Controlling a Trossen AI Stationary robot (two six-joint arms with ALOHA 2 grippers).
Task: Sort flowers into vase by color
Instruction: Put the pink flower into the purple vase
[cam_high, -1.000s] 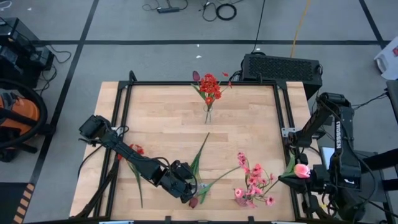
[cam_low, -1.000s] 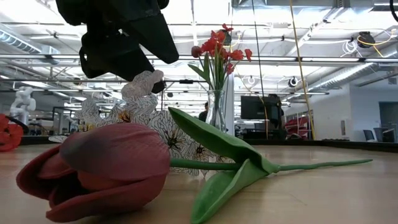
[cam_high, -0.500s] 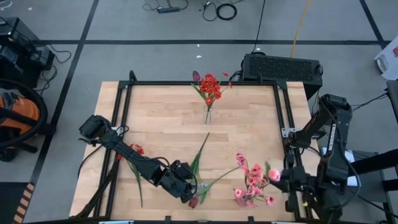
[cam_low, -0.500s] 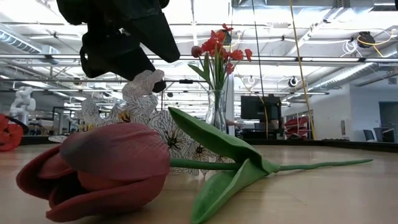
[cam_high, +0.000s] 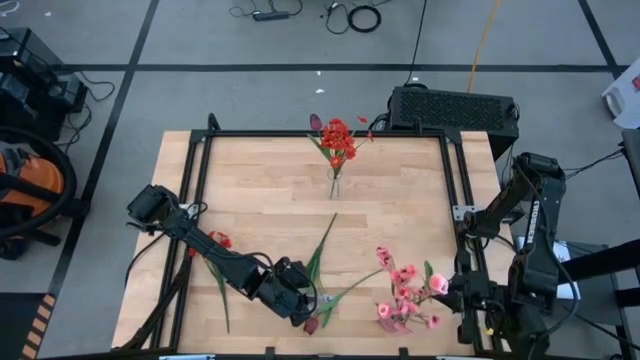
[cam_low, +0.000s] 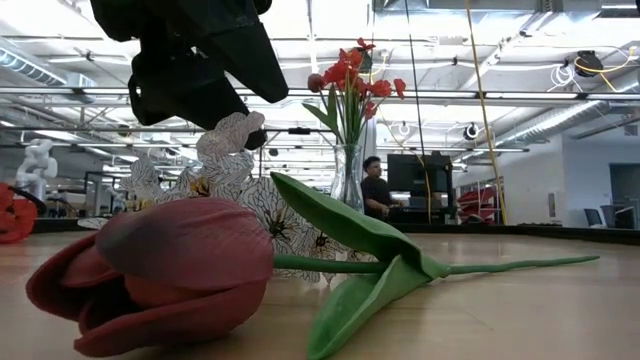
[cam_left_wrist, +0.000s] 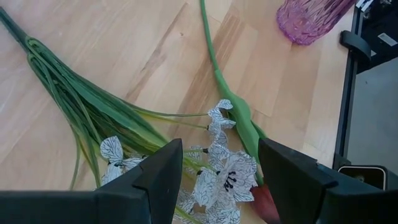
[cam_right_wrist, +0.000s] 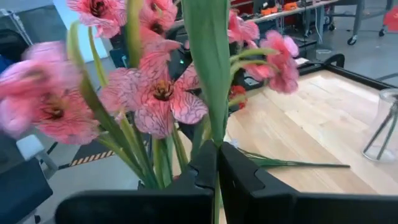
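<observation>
My left gripper hovers open near the table's near edge, its fingers either side of a pale white spray without touching it. Beside the spray a dark maroon tulip lies on its side on the wood. My right gripper is at the near right, shut on a pink tulip. That tulip hangs next to the pink blossoms, which stand in a pink vase. At the far edge, red flowers stand in a clear vase. My right gripper pinches the pink tulip's green stem and leaf between its two shut fingers. The fingers come nearly level from the table's right side. The tulip is lifted clear of the table, its broad leaf rising past the fingers and its bud beside the pink blossoms.
A red sprig with a long green stem lies near the left arm. Long green stems lie across the table's middle. A black frame rail runs around the table. A person shows in the room behind.
My right gripper has carried the pink tulip toward the table's left, from beyond the right rail to beside the pink blossoms, turning a little as it went. It stays shut on the stem. A person has come into the low view behind the clear vase.
</observation>
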